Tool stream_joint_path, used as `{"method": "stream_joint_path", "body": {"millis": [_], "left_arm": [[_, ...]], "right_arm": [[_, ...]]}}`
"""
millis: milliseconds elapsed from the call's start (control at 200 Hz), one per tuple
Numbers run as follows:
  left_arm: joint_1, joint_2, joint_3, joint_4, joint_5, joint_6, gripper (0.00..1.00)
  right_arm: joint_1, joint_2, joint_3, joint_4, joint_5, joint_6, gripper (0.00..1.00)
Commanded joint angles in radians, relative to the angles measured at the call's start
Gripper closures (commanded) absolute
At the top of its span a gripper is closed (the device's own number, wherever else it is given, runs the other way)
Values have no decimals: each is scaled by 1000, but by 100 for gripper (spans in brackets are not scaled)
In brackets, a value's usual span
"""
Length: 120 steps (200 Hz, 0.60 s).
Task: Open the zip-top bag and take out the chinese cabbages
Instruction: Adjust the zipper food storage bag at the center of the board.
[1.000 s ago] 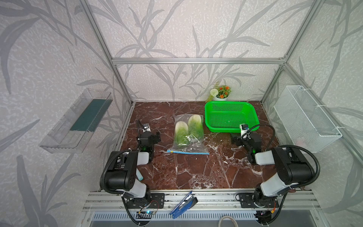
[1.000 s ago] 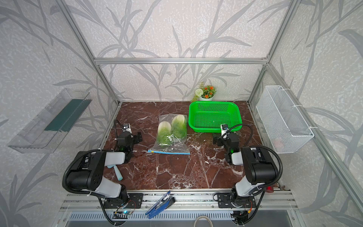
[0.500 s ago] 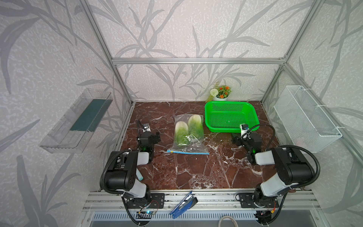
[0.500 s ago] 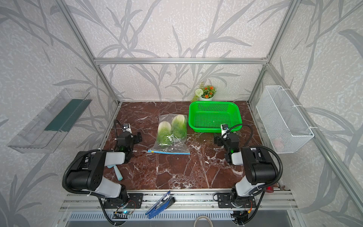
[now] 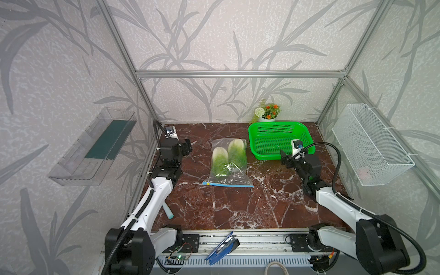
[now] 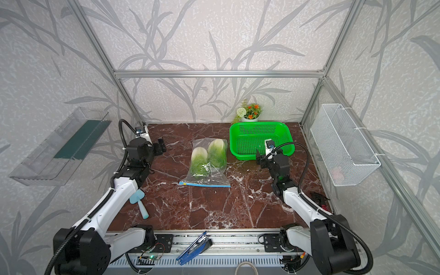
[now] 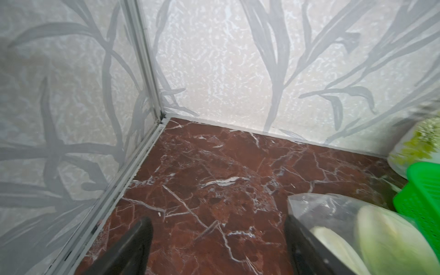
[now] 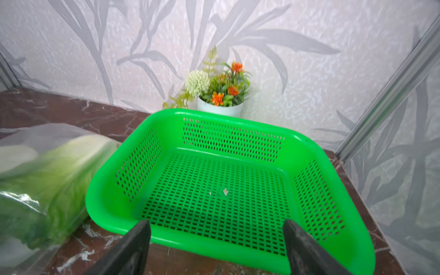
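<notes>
1. Reddish-brown marble tabletop (image 5: 214,209) fills a metal-framed booth papered with grey leaf patterns. For the clock directions, 12 o'clock is the back wall and 6 o'clock is the robot's bases.
2. At the table's centre lies the clear, crinkly plastic zip-top bag (image 5: 238,175), flat on the marble. Its blue zip strip (image 5: 228,185) runs along the 6 o'clock edge, with the small yellow slider tab (image 5: 207,183) at the strip's 9 o'clock end.
3. Inside the bag, the two oval chinese cabbages (image 5: 220,159) (image 5: 237,152) lie side by side, with their white bases toward 12 o'clock and their crinkled green leaves toward 6 o'clock.
4. The black left gripper (image 5: 188,146) hovers at about 10 o'clock from the bag, apart from it. In the left wrist view (image 7: 216,226) its jaws stand wide with only bare marble between them. The bag's corner shows just past one finger.
5. The black right gripper (image 5: 284,158) sits at 3 o'clock from the bag, near it but not touching. In the right wrist view (image 8: 216,226) its jaws are spread wide and hold nothing.
6. A bright green perforated plastic basket (image 5: 281,125) stands at 2 o'clock, just beside the bag. A small white-potted plant with orange flowers (image 5: 267,113) is at the basket's 12 o'clock.
7. A pale teal plastic spatula (image 6: 142,208) lies at 8 o'clock beside the left arm.
</notes>
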<state>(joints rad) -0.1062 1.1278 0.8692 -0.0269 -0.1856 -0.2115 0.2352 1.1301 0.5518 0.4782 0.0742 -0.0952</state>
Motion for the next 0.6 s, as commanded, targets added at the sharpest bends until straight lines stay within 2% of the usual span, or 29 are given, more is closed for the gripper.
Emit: {"method": "stream_joint_path", "body": {"millis": [0,140,205,275,365,460,555,595], "left_arm": [[-47,-10,76,-357,-5,-154,19],[-82,-12,111,-601,79,-357,20],[-98,-28,106,-670,129,-374,23],[-121,-57,98,-763,95,-417,25],[-125,-110,72,-856,97,-544,27],[-124,-194,-24,-822,194,-698,31],[-125,-282,-168,-708,303,-902,36],[-128,-318,-213,-688,318,-965,38]], "right_arm": [[49,-52,93,-302,53,32,13],[163,-58,192,-483,114,69,13],[215,-49,221,-532,111,83,13],[261,-35,252,-573,107,110,13],[311,-10,292,-612,101,147,13],[361,12,327,-630,116,157,13],[392,22,350,-627,128,162,13],[400,22,354,-623,129,165,13]]}}
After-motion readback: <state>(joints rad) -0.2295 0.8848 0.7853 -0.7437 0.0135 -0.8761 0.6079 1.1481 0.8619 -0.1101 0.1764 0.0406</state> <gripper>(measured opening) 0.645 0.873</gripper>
